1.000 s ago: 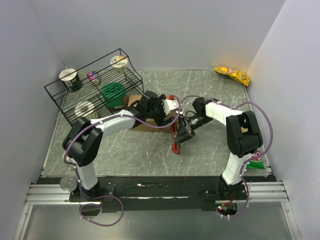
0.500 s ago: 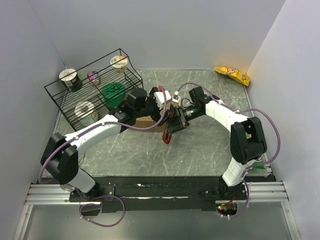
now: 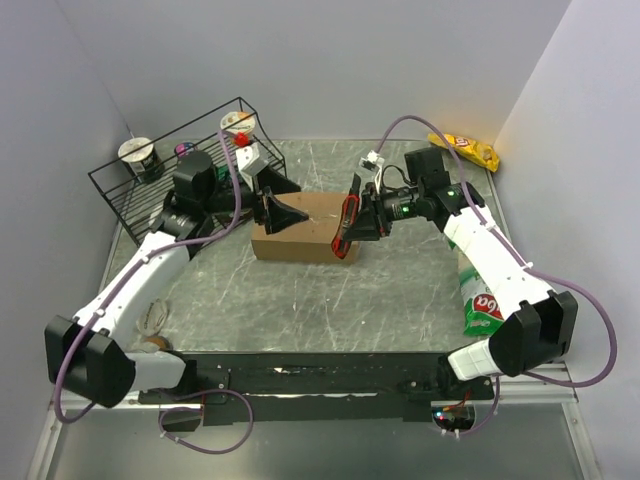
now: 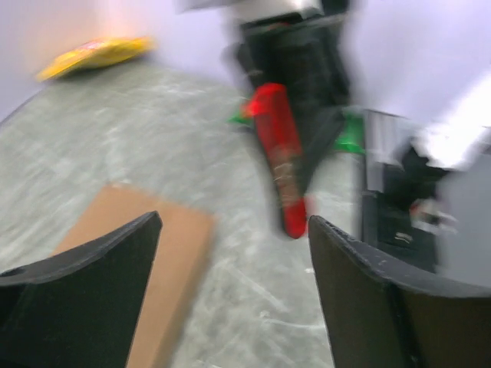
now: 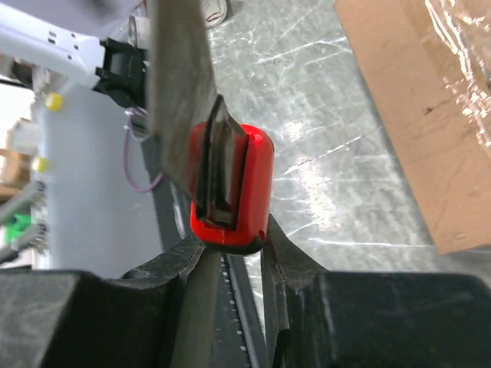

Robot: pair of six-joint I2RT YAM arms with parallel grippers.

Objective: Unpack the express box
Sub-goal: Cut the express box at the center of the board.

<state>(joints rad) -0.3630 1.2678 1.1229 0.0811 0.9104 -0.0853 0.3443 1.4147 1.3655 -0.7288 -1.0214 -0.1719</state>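
The express box (image 3: 303, 237) is a brown carton lying shut on the grey table at centre. My left gripper (image 3: 285, 208) is open and empty, hovering over the box's left end; in the left wrist view (image 4: 234, 230) the box (image 4: 146, 253) lies under the left finger. My right gripper (image 3: 358, 222) is shut on a red utility knife (image 3: 346, 229), held at the box's right end. In the right wrist view the fingers (image 5: 230, 245) clamp the knife (image 5: 234, 184), with the taped box top (image 5: 414, 100) at upper right. The knife also shows blurred in the left wrist view (image 4: 280, 157).
A black wire rack (image 3: 160, 195) with several cups stands at the back left. A yellow snack bag (image 3: 463, 150) lies at the back right. A green bag (image 3: 481, 301) lies under the right arm. A small can (image 3: 150, 346) sits near the left arm's base.
Both arms have moved apart over the box. The left gripper drew toward the rack. The right gripper carried the knife to the box's right end.
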